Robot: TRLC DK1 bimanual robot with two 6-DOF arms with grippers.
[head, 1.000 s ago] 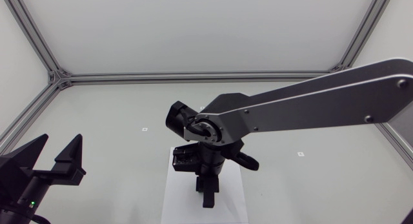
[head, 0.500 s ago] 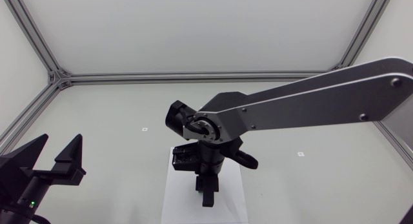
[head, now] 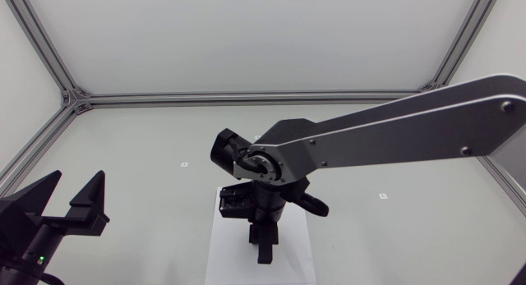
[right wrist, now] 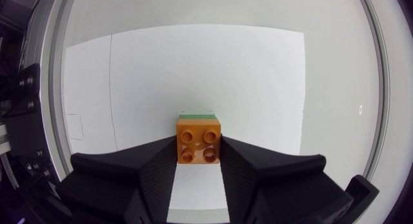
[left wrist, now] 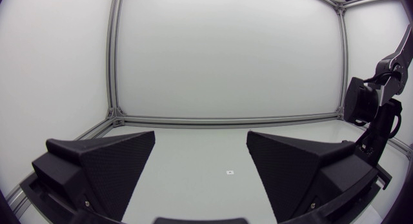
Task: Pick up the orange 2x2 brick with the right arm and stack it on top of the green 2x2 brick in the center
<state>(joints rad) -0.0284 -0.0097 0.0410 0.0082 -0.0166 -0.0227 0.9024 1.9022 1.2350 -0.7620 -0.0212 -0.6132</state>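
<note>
In the right wrist view the orange 2x2 brick (right wrist: 199,141) sits studs-up between the black fingers of my right gripper (right wrist: 199,148), which is shut on it from both sides. A thin green edge of the green brick (right wrist: 198,113) shows just beyond and under the orange one. From the head view my right gripper (head: 265,245) points straight down over the white sheet (head: 220,254) at the table's centre, and it hides both bricks. My left gripper (head: 71,204) stands open and empty at the lower left, far from the bricks.
The white paper sheet (right wrist: 245,75) lies flat under the bricks. Small marks dot the grey tabletop (head: 185,164). An aluminium frame (head: 74,98) runs along the table's back and sides. My right arm (left wrist: 374,121) appears off to one side in the left wrist view.
</note>
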